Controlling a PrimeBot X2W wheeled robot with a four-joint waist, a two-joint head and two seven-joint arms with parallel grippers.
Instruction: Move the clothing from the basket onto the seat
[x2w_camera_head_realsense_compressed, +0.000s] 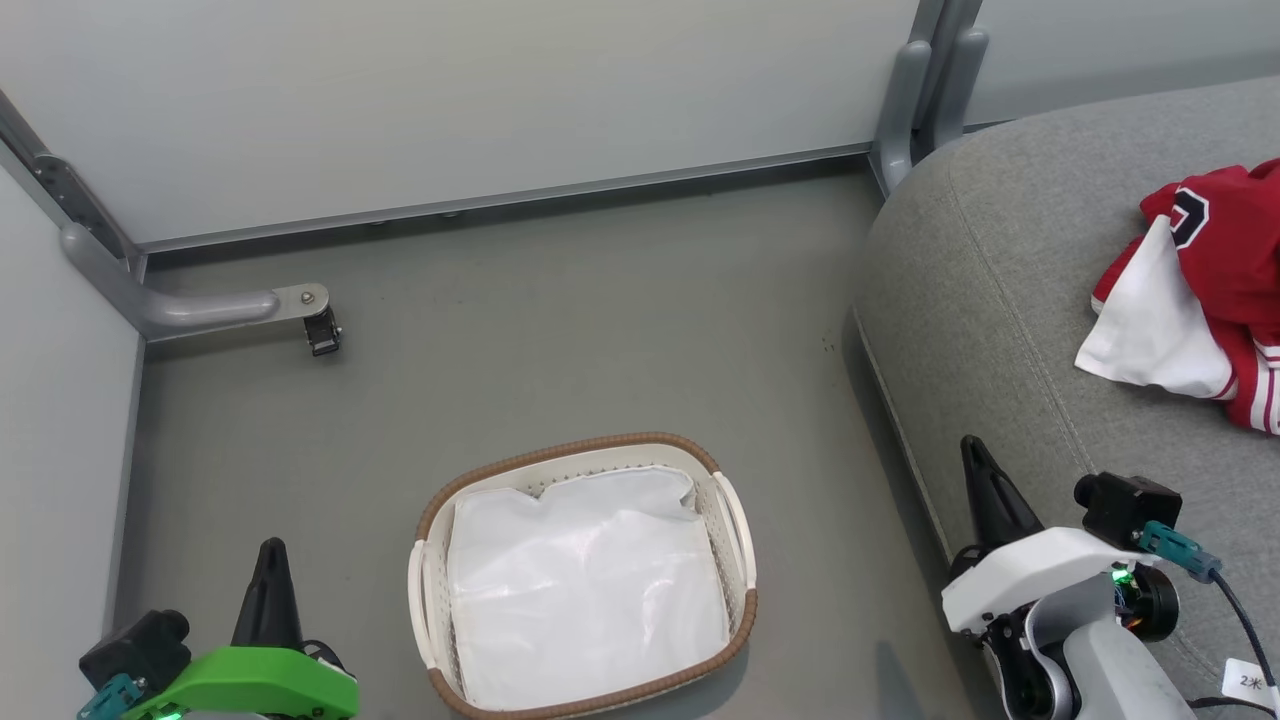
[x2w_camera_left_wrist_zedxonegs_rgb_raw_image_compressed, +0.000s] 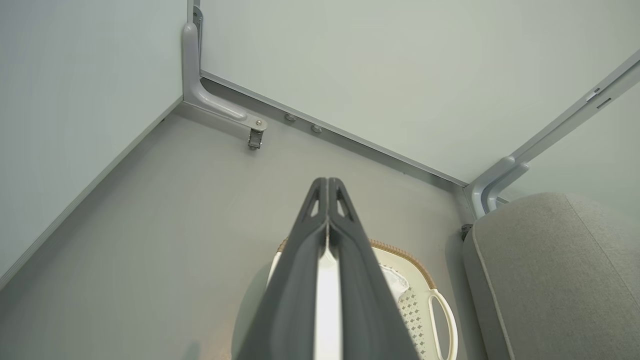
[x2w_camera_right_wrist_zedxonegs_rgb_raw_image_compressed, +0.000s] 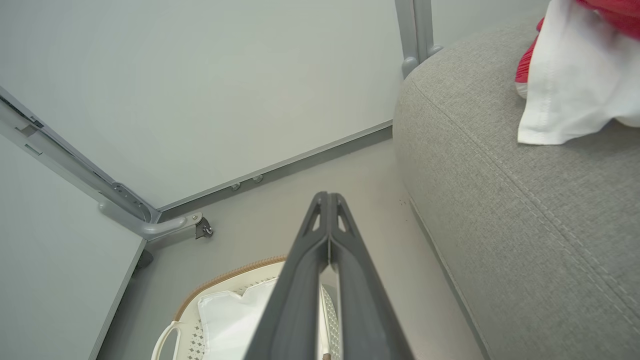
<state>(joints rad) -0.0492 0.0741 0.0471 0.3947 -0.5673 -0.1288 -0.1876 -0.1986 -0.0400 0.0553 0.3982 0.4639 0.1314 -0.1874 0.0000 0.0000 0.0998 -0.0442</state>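
You have the clothing (x2w_camera_head_realsense_compressed: 1225, 250) lying on the seat (x2w_camera_head_realsense_compressed: 1000, 330), well apart from the basket (x2w_camera_head_realsense_compressed: 600, 445), which holds just its white liner (x2w_camera_head_realsense_compressed: 585, 590) (so the job looks finished). The left tool (x2w_camera_head_realsense_compressed: 272, 550) and right tool (x2w_camera_head_realsense_compressed: 970, 447) are both pinched closed on nothing, likely parked since nothing remains.

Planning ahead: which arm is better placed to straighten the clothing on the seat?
Likely right: the right gripper is by the seat, near the clothing; the left gripper is beyond the basket.
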